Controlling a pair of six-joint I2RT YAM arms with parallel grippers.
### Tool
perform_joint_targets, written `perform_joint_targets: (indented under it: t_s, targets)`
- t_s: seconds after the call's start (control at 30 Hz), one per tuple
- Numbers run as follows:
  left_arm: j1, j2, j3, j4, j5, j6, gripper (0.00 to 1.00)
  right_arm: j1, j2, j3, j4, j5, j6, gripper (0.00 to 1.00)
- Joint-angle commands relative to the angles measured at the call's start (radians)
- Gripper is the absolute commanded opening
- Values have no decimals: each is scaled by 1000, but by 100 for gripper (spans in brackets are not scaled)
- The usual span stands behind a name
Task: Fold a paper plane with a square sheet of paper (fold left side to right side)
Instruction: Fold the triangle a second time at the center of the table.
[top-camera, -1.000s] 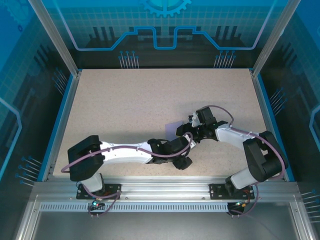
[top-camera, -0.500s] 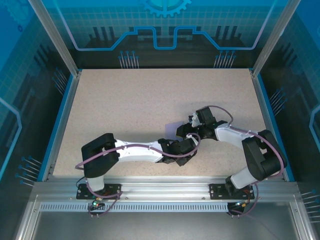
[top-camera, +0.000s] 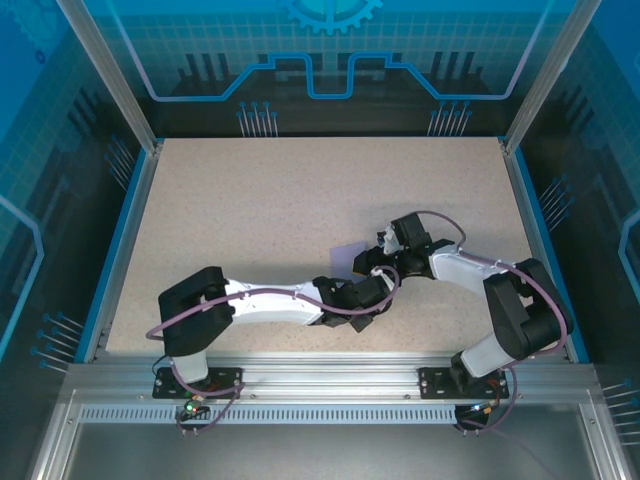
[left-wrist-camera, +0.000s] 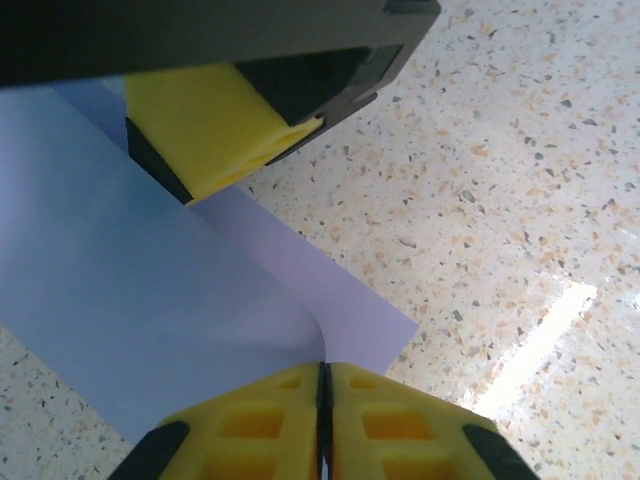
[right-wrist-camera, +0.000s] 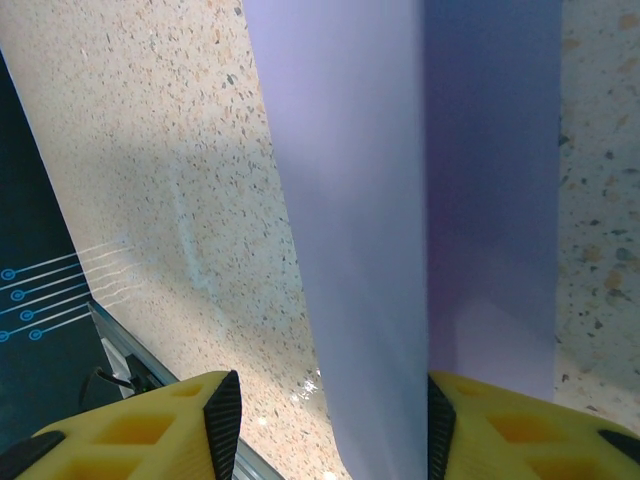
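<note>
The lavender square sheet of paper (top-camera: 347, 257) lies near the table's middle, mostly hidden under both wrists. In the left wrist view the sheet of paper (left-wrist-camera: 150, 300) has one edge curled up off the table, and my left gripper (left-wrist-camera: 322, 385) is shut on that edge. The right gripper's yellow finger (left-wrist-camera: 205, 130) sits on the paper just beyond it. In the right wrist view the paper (right-wrist-camera: 400, 200) runs as a raised band between the spread fingers (right-wrist-camera: 130, 435) of my right gripper (right-wrist-camera: 330, 430), which is open. From above, the left gripper (top-camera: 368, 290) and right gripper (top-camera: 375, 262) nearly touch.
The speckled beige table (top-camera: 300, 190) is framed by blue side rails and glass walls. The aluminium front rail (top-camera: 320, 370) runs just in front of the grippers' work area, and its edge (right-wrist-camera: 125, 345) shows close by in the right wrist view.
The left arm has swung its elbow rightward and pushed its gripper a little farther from the front rail, toward the paper. The right arm has barely moved.
</note>
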Motion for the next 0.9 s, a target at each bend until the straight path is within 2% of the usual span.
perform_joint_targets:
  t_s: [0.0,0.17,0.33,0.47,0.6,0.87]
  targets:
    - [18,-51,-30,21,69,-10,8,-13,7,26,-35,10,-23,52]
    - [58,-90,-75,67,179,-46,5,-18,-48,15,7,39,-26,54]
    - [113,-132,-131,131,291,-102,3,-41,-136,-8,-4,87,-41,61]
    - [154,-155,-170,186,377,-151,3,-60,-205,-43,-54,108,-65,61]
    - [189,-164,-200,240,447,-202,4,-64,-282,-95,-94,122,-82,55]
    - [259,-198,-264,294,474,-305,4,-33,-405,-237,-82,108,-63,38]
